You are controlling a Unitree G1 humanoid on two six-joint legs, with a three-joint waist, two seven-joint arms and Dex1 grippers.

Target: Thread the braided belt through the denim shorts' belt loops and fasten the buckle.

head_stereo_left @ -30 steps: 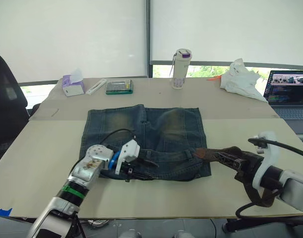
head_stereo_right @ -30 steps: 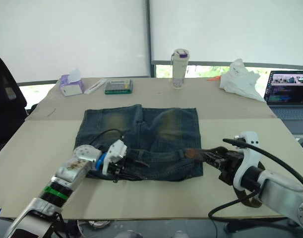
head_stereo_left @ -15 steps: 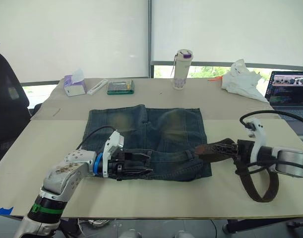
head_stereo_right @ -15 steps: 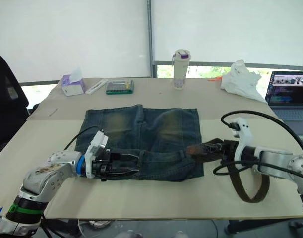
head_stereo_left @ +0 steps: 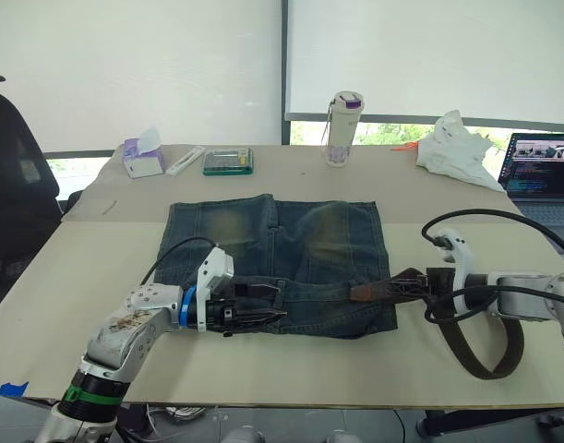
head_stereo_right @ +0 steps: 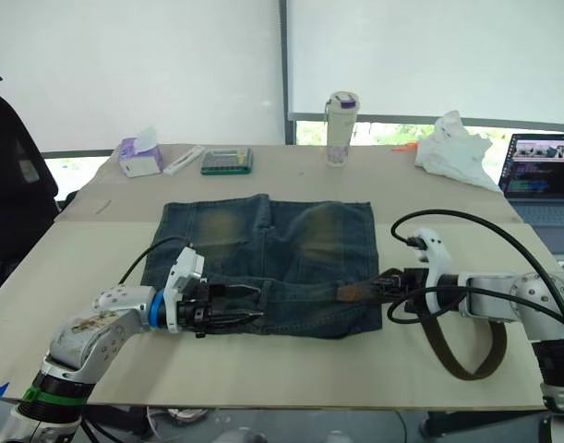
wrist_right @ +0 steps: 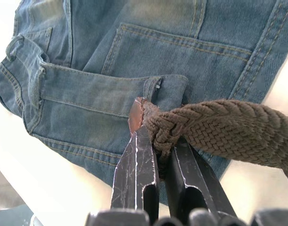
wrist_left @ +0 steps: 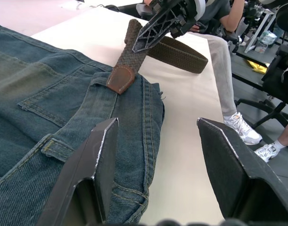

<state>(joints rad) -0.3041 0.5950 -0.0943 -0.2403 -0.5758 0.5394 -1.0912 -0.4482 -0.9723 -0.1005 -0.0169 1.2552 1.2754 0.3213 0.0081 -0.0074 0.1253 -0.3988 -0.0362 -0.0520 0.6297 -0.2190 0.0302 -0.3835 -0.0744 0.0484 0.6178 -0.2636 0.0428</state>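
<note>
Two textures dominate: the faded blue-grey denim shorts (head_stereo_left: 277,263), stitched and yellow-worn on both legs, and the braided belt (wrist_right: 219,129), a coarse dark brown woven strap ending in a smooth leather tip. The shorts lie flat on a pale beige table (head_stereo_left: 69,277), waistband toward the robot. Along the far edge stand a tissue box (head_stereo_left: 141,157), a calculator (head_stereo_left: 229,162), a white bottle (head_stereo_left: 342,127), crumpled white plastic (head_stereo_left: 455,152) and a laptop (head_stereo_left: 543,177), before white roller blinds.

The right gripper (wrist_right: 160,155) has its black fingers pinched together on the belt just behind the tip, which rests on the waistband beside a belt loop (wrist_right: 152,88) at the shorts' right end. The strap's remainder curls in a loop on the table beyond the gripper. The left gripper (wrist_left: 155,155) hovers over the waistband's left part, fingers partly open, holding nothing.
</note>
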